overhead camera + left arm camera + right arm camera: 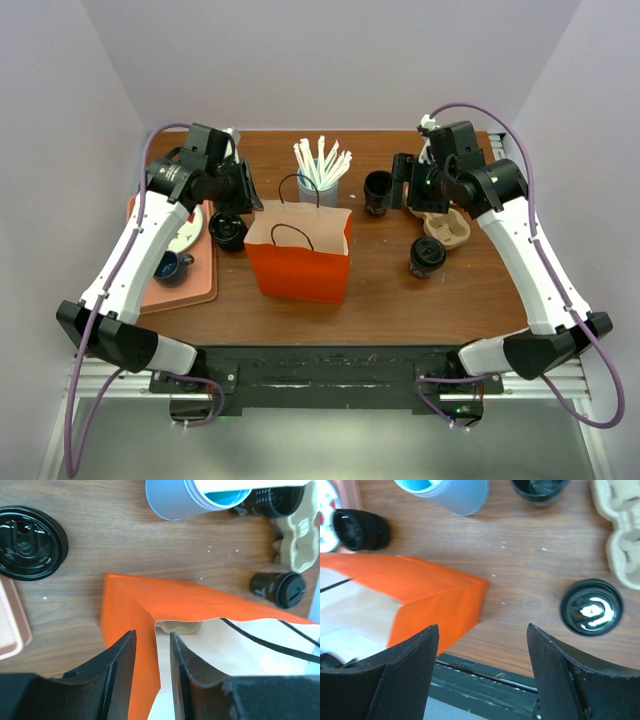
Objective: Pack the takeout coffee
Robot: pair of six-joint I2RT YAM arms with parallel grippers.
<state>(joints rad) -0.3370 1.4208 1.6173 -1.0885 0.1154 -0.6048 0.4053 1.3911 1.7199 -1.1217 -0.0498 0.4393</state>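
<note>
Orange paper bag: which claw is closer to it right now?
Left. The left claw is over the orange paper bag, its left rim showing between the fingers; the right claw hangs apart, off the bag's right side.

Left arm (135, 245), right arm (525, 250): white links, black joints, purple cables (70, 420), black jaws.

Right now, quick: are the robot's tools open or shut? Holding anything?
Left tool: open, rim of the orange bag loose in the gap, not pinched.
Right tool: open, holding nothing.
</note>
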